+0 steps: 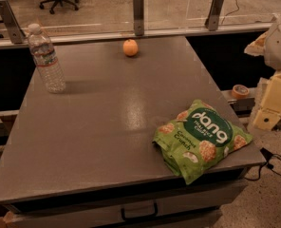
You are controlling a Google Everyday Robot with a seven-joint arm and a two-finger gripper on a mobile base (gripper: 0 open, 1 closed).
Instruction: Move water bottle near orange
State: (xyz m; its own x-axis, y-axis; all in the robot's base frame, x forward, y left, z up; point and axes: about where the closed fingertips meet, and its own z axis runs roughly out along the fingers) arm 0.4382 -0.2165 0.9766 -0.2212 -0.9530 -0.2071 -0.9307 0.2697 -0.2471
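Note:
The water bottle [46,58] is clear and ribbed with a white cap. It stands upright at the far left of the grey table [98,127]. The orange [130,47] sits near the far edge, to the right of the bottle and well apart from it. My gripper [269,106] hangs off the table's right side, beyond its edge. It is far from both the bottle and the orange and holds nothing that I can see. The pale arm [279,37] shows above it at the right border.
A green snack bag [201,138] lies at the table's front right corner. A glass barrier with metal posts [138,13] runs along the far edge. A roll of tape [239,90] sits on a ledge to the right. A drawer handle [139,213] shows below the front edge.

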